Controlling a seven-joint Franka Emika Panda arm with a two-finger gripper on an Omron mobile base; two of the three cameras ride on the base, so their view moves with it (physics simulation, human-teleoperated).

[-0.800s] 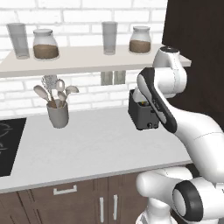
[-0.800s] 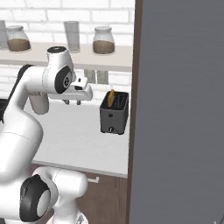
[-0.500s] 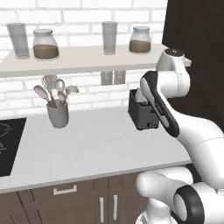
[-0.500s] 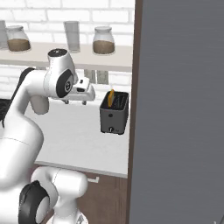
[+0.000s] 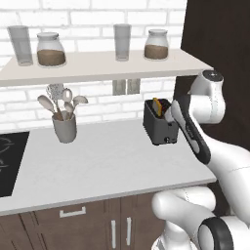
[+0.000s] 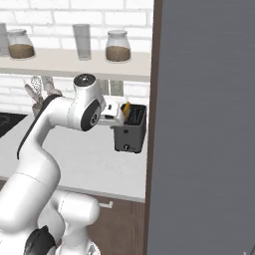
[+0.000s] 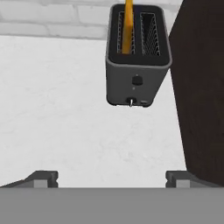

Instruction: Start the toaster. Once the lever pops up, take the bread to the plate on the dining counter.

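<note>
At the far left of the left base view a black hob [image 5: 10, 161] sits in the white worktop [image 5: 107, 166], then a grey utensil cup [image 5: 64, 128] with spoons below a shelf [image 5: 97, 66] of jars and glasses. Right of centre, the toaster [image 5: 159, 123] stands near the worktop's back edge beside a dark tall cabinet [image 5: 219, 44], the bread [image 5: 156, 105] upright in its left slot. In the hand view the toaster [image 7: 138, 54] is at upper centre, and the jaws [image 7: 113, 178] are spread wide, empty, well short of it.
</note>
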